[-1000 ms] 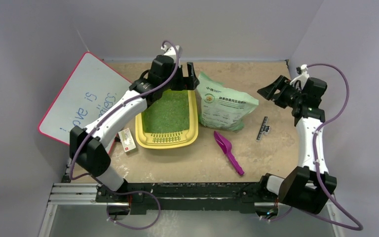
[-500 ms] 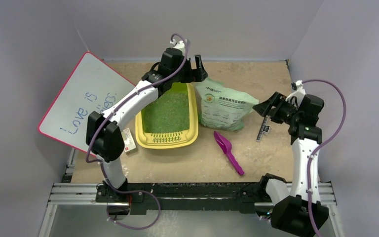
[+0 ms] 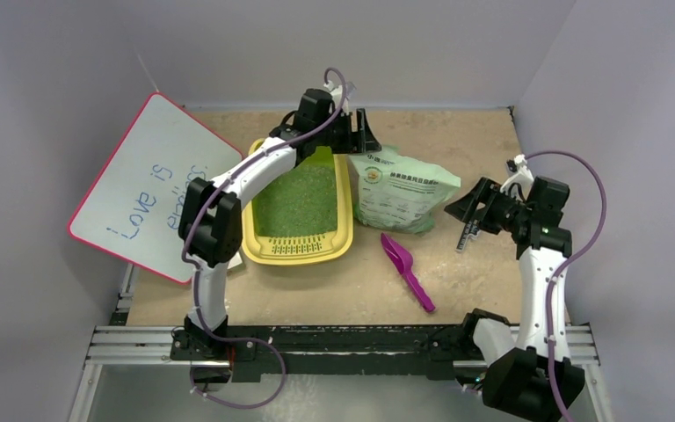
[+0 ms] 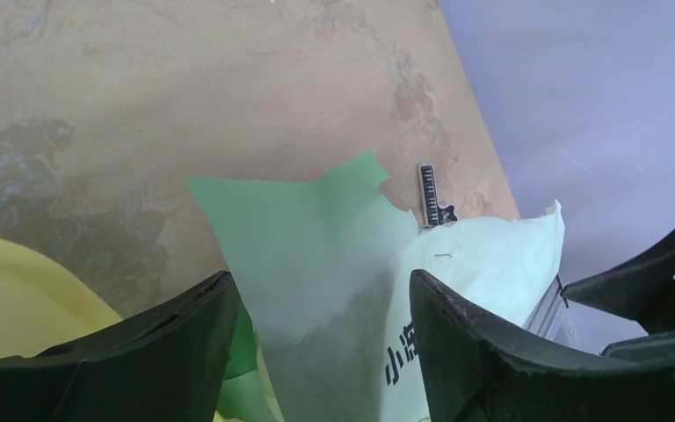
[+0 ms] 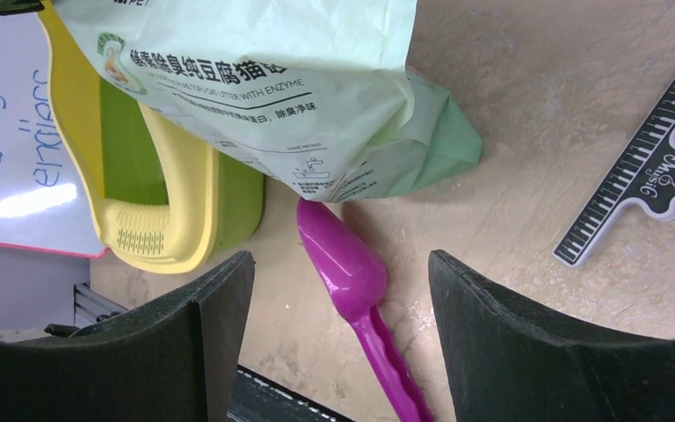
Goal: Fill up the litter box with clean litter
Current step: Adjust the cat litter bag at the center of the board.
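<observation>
**Litter box holds a green bed; the bag lies beside it**

Nearest the arm bases lies one purple plastic scoop [image 3: 407, 271], alone on the tan table [image 3: 334, 294] with its bowl toward the bag. Just beyond it on the right, the right gripper [image 3: 466, 204] hovers with its jaws spread wide and nothing between them. It hangs near one flat black ruler-shaped tag [image 3: 468, 230].

Left of the scoop sits the one yellow rectangular plastic litter box [image 3: 303, 249], with its slotted grate strip at the near end. Clean litter [image 3: 303, 202], fine green granules, covers its floor from the grate to the far wall.

Along the box's right side lies one pale green crinkled printed bag [image 3: 400, 192]. Whether it touches the rim I cannot tell. Farthest off, the left gripper [image 3: 358, 134] reaches past the box's far right corner. Its fingers stand apart with the bag's torn top between them, and nothing shows them pinching it. One white board with a pink edge [image 3: 141, 189] leans at the left.

The filling looks mostly done. What remains, at most, seems to be a top-up from the bag.
</observation>
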Controlling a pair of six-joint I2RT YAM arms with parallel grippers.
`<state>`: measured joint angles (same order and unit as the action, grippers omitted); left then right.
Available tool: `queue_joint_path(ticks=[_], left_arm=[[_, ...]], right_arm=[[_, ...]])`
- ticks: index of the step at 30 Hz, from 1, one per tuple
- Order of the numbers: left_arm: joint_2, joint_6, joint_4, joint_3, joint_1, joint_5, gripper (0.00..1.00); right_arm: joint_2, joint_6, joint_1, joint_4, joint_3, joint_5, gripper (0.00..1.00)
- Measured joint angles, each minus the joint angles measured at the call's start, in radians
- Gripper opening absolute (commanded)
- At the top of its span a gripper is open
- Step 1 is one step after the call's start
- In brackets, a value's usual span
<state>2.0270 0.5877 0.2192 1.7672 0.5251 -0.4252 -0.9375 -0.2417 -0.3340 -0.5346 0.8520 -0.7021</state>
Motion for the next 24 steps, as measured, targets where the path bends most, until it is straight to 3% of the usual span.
queue_joint_path(ticks=[10, 24], left_arm=[[0.006, 0.005, -0.089, 0.032, -0.036, -0.133, 0.02], [-0.057, 0.004, -0.196, 0.002, -0.041, -0.252, 0.0]], right_arm=[[0.021, 0.002, 0.0, -0.005, -0.017, -0.027, 0.73], [-0.059, -0.016, 0.0, -0.015, 0.032, 0.001, 0.74]])
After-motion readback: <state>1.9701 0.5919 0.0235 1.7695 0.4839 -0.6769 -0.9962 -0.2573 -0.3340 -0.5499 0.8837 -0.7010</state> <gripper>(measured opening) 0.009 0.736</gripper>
